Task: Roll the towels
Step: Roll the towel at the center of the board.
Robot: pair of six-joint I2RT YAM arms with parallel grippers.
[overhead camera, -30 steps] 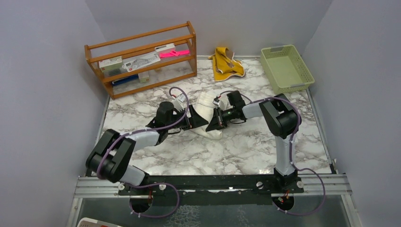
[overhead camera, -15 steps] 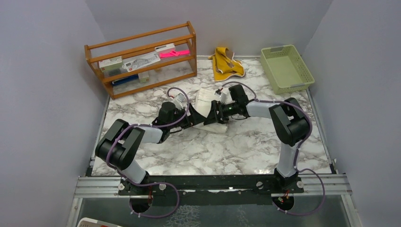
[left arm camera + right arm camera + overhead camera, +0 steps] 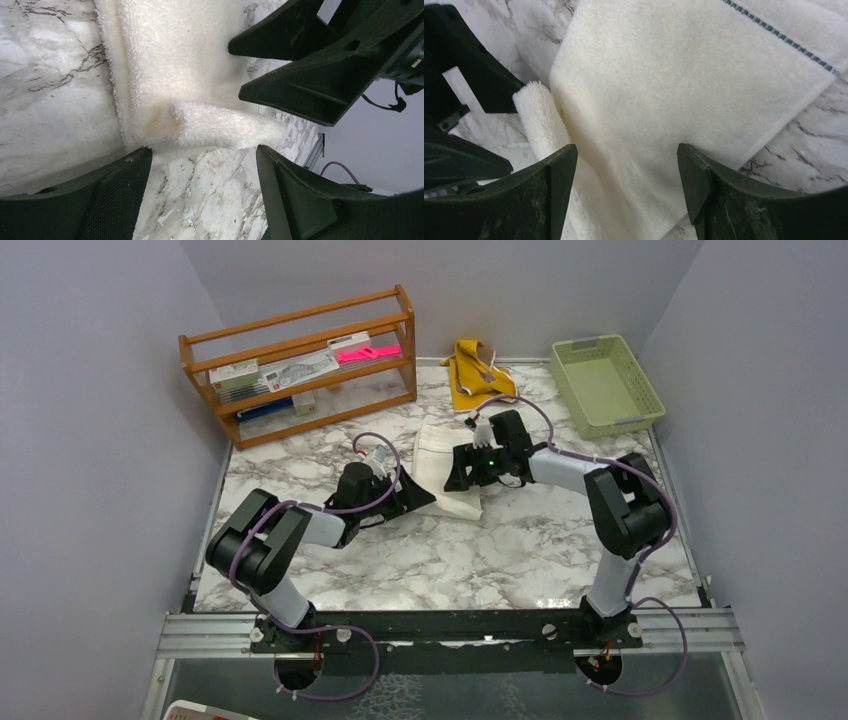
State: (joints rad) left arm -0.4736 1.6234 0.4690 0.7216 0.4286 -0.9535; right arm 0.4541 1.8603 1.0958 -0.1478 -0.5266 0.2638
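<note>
Lying flat on the white marble-patterned table (image 3: 400, 560), just right of and nearer the arms than the brown wooden two-shelf rack (image 3: 408, 340), is the cream-white terry hand towel (image 3: 440, 445). One near edge of it is curled into a short, loose roll (image 3: 220, 130). The left gripper (image 3: 202, 152) sits low at that roll, jaws spread wide and holding nothing. The right gripper (image 3: 626, 150) faces it from the side farther from the rack, also wide open and empty, over the towel's flat part. The crumpled mustard-yellow cloth towel (image 3: 478, 375) lies right of the rack, at the back wall. The pale green plastic basket (image 3: 583, 343) stands farther right.
</note>
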